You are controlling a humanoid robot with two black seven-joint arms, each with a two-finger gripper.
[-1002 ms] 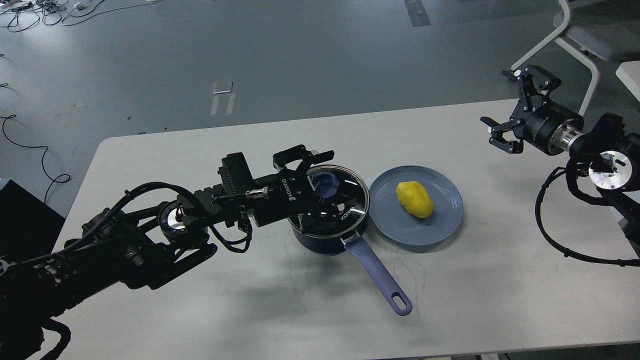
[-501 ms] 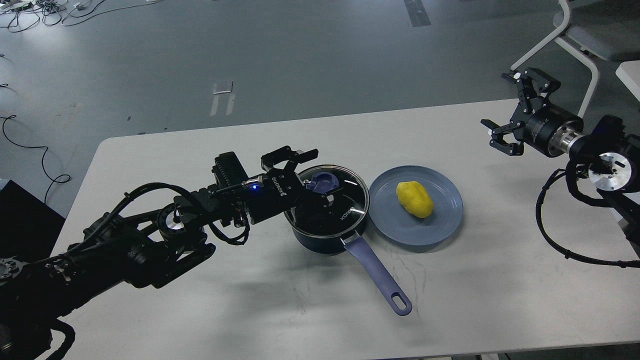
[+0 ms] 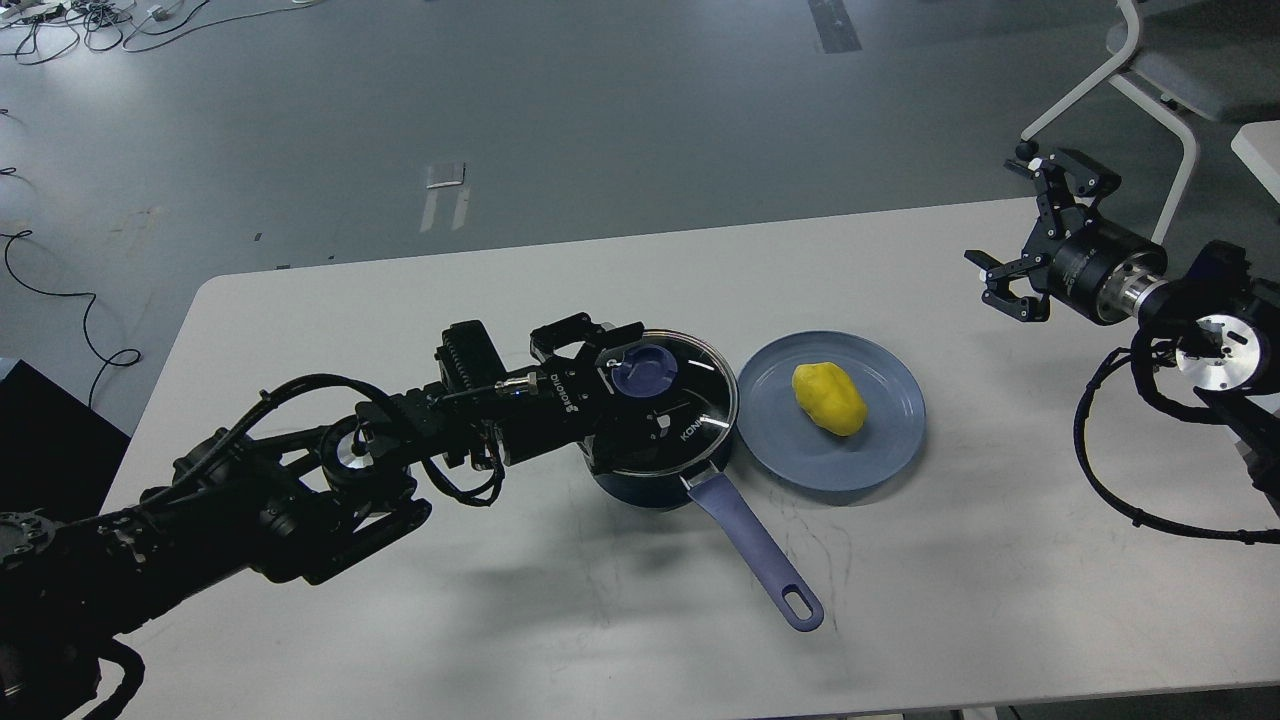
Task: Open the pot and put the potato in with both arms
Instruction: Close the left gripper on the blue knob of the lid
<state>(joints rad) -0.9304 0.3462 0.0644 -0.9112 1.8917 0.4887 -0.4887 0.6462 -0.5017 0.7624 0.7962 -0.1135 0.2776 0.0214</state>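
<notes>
A dark blue saucepan sits near the middle of the white table, its glass lid still on. The pot's purple handle runs along a diagonal axis, pointing toward five o'clock, with the hanging loop at its far end. The lid's purple knob lies toward the eleven o'clock side of the lid.

The left gripper reaches in from nine o'clock at the knob; one finger shows on the far side of it, another near the lid's centre. The jaws stand around the knob, but whether they actually press on it I cannot tell.

Just beside the pot, at three o'clock, a blue plate carries the yellow potato. Its long axis runs from ten o'clock to four o'clock.

The right gripper hangs above the table's far right corner, well apart from the plate, its fingers spread wide and holding nothing.
</notes>
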